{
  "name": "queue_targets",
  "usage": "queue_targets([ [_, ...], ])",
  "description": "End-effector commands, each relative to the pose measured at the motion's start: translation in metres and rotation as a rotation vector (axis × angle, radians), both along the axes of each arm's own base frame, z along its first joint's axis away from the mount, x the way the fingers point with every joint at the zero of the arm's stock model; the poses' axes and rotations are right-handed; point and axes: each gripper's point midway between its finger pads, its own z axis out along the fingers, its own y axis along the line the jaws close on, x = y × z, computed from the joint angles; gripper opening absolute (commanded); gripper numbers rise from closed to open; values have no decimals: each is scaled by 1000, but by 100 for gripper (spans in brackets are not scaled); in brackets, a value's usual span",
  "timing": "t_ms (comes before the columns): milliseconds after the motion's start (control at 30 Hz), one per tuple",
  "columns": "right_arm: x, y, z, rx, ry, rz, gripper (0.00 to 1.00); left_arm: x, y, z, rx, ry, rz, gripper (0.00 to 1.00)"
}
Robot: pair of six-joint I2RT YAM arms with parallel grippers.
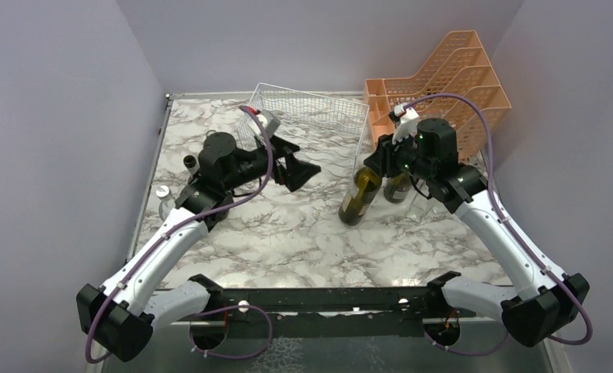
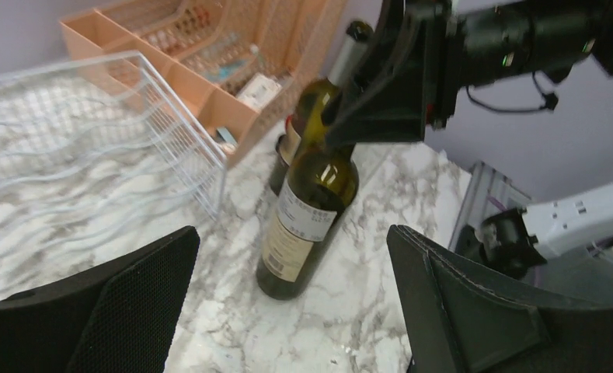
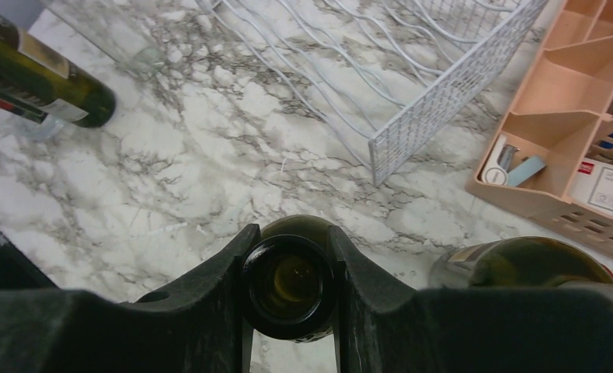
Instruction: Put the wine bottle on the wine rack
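A dark green wine bottle [image 1: 360, 196] with a cream label leans tilted near the table's middle right. My right gripper [image 1: 381, 158] is shut on its neck. In the right wrist view the bottle's open mouth [image 3: 288, 284] sits between the two black fingers [image 3: 210, 280], with my right gripper [image 3: 291, 231] closed around it. The white wire wine rack [image 1: 311, 109] lies at the back centre, a little left of the bottle. My left gripper [image 1: 299, 172] hangs open left of the bottle and holds nothing. The left wrist view shows the bottle [image 2: 307, 221] ahead of the spread left gripper [image 2: 291, 260].
A second green bottle [image 1: 397, 186] stands just right of the held one. An orange perforated file tray [image 1: 443, 85] fills the back right corner. Another bottle [image 1: 190, 163] and a clear glass [image 1: 163, 194] stand at the left edge. The rack's corner [image 3: 381, 159] is close ahead.
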Motion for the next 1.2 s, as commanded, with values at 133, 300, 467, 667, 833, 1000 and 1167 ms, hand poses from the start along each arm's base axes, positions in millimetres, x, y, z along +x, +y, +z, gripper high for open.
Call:
queue_targets([
  [133, -24, 29, 75, 209, -116, 153, 7, -13, -51, -86, 124, -28, -91, 99],
  [300, -39, 40, 79, 285, -83, 220, 5, -19, -67, -115, 119, -90, -141, 99],
  [467, -47, 42, 88, 335, -91, 242, 3, -30, -79, -134, 126, -122, -249, 99],
  [667, -54, 45, 101, 365, -119, 277, 2, -32, -83, -148, 141, -116, -278, 99],
  [833, -63, 52, 107, 389, -124, 347, 1, -31, -86, -149, 129, -128, -282, 99],
  [1000, -78, 60, 112, 396, -139, 461, 1, -40, -89, -143, 90, -146, -331, 99],
  [1167, -96, 65, 116, 404, -164, 579, 1, -49, -89, -131, 53, -203, -366, 99],
])
